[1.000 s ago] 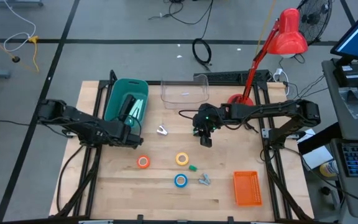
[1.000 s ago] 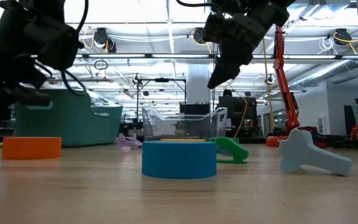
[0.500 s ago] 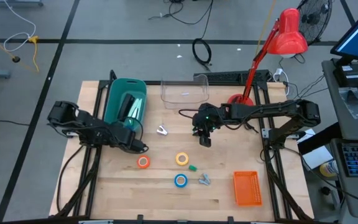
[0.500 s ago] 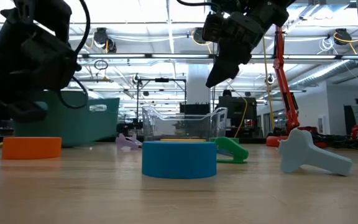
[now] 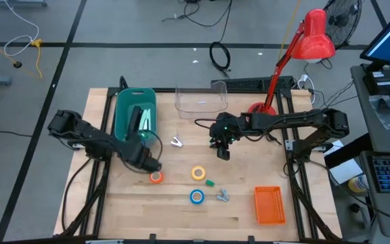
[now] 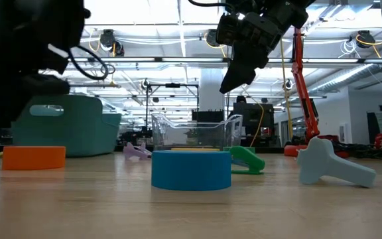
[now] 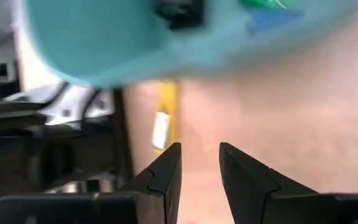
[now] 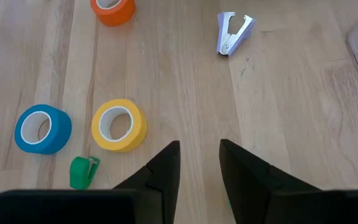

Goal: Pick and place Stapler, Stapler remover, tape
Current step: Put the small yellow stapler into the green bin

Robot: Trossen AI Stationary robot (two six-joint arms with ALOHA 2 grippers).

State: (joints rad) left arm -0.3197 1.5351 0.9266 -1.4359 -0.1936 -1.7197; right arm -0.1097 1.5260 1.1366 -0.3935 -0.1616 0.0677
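Note:
The stapler remover [image 5: 175, 142], lavender, lies on the wooden table between my two grippers. Three tape rolls lie flat: orange [image 5: 156, 177], yellow [image 5: 198, 173] and blue [image 5: 196, 196]. A small green thing [image 8: 82, 172] lies by the yellow roll. A black stapler-like thing [image 5: 135, 118] lies in the teal bin [image 5: 122, 112]. My left gripper [image 5: 154, 166] hangs just beyond the orange roll, tilted down, fingers a little apart with nothing between them [image 7: 200, 162]. My right gripper [image 5: 223, 154] hovers over the table's middle, also slightly open with nothing between its fingers [image 8: 199, 158].
A clear plastic container [image 5: 202, 98] stands at the table's far edge beside the teal bin. An orange basket [image 5: 269, 205] sits at the near right, and a pale blue T-shaped piece [image 5: 222, 196] lies next to the blue roll. A red lamp [image 5: 296, 54] rises at the far right.
My left gripper has swung from the teal bin's near right corner toward the table's near edge and a little right, ending by the orange roll, and has tipped further. The teal bin has turned slightly and now stands squarer. My right arm has kept still.

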